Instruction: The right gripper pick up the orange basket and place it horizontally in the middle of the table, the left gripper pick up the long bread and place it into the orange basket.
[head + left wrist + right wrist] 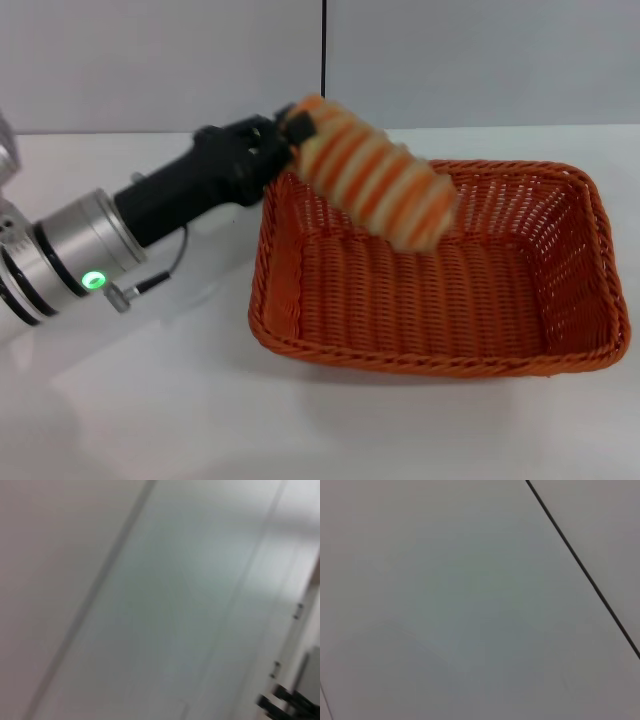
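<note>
The orange basket point(440, 275) lies lengthwise across the white table point(150, 400), right of centre in the head view. Above its back left corner hangs the long bread point(375, 175), cream with orange stripes, tilted down toward the basket's inside. My left gripper point(290, 130) is shut on the bread's upper left end, its black arm reaching in from the left. The bread's lower end is blurred and hovers over the basket floor without touching it. The right gripper is out of view. Both wrist views show mostly pale wall panels.
A dark vertical seam point(323, 50) runs down the grey wall behind the table. The basket's right rim point(610, 260) lies near the right edge of the head view. Bare tabletop stretches in front of and left of the basket.
</note>
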Available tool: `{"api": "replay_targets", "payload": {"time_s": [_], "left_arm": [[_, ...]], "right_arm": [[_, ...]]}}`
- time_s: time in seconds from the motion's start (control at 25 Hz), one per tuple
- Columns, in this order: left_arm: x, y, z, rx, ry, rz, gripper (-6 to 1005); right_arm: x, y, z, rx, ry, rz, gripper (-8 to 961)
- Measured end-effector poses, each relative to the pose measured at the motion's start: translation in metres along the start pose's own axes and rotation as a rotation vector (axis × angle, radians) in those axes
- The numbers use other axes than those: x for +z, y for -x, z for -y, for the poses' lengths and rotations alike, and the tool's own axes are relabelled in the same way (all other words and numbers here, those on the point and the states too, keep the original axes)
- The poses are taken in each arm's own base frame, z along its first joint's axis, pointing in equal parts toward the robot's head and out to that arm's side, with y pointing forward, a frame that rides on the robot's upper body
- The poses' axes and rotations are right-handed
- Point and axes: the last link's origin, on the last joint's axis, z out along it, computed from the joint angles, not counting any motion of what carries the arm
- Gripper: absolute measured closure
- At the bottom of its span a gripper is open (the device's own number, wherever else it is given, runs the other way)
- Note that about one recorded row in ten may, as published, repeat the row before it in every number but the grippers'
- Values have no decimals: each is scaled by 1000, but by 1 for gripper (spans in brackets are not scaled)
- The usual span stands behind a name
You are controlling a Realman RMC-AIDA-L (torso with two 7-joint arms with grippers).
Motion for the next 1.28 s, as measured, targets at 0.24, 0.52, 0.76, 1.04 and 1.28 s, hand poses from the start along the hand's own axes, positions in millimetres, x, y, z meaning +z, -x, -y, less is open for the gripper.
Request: {"api": "replay_targets", "payload": {"time_s": [0.24, 0.52, 0.76, 1.04, 1.28], "left_arm": [[3, 14, -13, 50, 28, 0, 840], [-4, 14, -14, 46, -4, -39, 652], [-27, 4, -6, 53, -103, -150, 379], [-92, -11, 5, 126, -371, -370, 257], [-156, -11, -1, 252, -698, -560, 186]], "right_arm": [[3, -3, 0, 3, -2, 0, 223], [6, -4, 0, 12, -1, 0, 223], [7, -4, -2, 17, 3, 18, 223], [0, 2, 2, 19, -36, 73, 223], [-9, 1, 8, 16, -91, 98, 223]]}}
